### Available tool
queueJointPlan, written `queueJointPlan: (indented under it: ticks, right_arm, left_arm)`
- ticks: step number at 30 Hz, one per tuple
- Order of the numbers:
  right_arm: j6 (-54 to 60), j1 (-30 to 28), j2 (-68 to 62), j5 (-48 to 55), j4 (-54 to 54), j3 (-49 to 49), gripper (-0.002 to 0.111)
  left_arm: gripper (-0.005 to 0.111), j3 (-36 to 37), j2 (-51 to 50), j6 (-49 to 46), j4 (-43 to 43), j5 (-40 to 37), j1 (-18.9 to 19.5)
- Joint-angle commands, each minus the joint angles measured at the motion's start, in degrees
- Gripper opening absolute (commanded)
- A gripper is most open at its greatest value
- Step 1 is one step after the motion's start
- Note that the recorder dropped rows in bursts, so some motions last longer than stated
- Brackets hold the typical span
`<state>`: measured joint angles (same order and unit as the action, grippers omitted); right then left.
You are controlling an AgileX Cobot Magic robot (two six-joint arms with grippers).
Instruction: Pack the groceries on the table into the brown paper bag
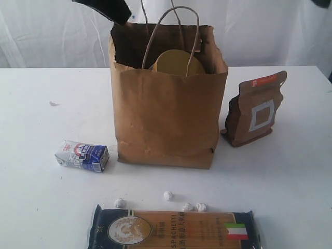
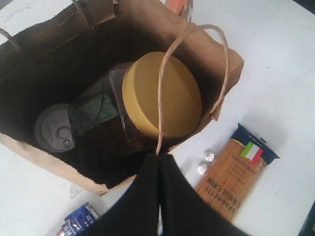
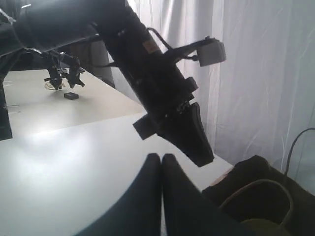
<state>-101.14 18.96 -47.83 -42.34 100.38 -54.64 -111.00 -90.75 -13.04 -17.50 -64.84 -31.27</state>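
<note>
The brown paper bag stands upright mid-table. Inside it lie a clear jar with a tan lid and a dark pull-tab jar. My left gripper hovers shut over the bag's rim, and one paper handle lines up with its tips. It shows as a dark shape above the bag's rear left corner. On the table are a brown pouch, a small blue-white carton, a spaghetti packet and several foil balls. My right gripper is shut and empty, raised off the table.
White curtains hang behind the table. The left arm crosses in front of the right gripper, well beyond its tips. The spaghetti packet lies at the table's front edge, with the foil balls just behind it.
</note>
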Motion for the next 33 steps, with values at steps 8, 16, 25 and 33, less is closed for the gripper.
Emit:
queueJointPlan:
  ticks: [8, 16, 25, 33]
  right_arm:
    - [0.50, -0.29, 8.64, 0.97, -0.44, 11.94, 0.000]
    - [-1.44, -0.29, 14.34, 3.60, -0.44, 21.61, 0.000]
    - [-6.38, -0.29, 16.71, 21.07, -0.44, 32.71, 0.000]
    - [-12.38, -0.29, 16.71, 43.14, -0.44, 39.37, 0.000]
  left_arm:
    - [0.000, 18.45, 22.10, 1.96, 0.56, 6.09, 0.14]
    - [0.000, 50.37, 46.72, 4.52, 1.23, 21.78, 0.14]
    - [0.000, 66.35, 58.63, 10.56, 1.01, 29.70, 0.14]
    - [0.000, 69.31, 62.37, 10.73, -0.41, 30.76, 0.14]
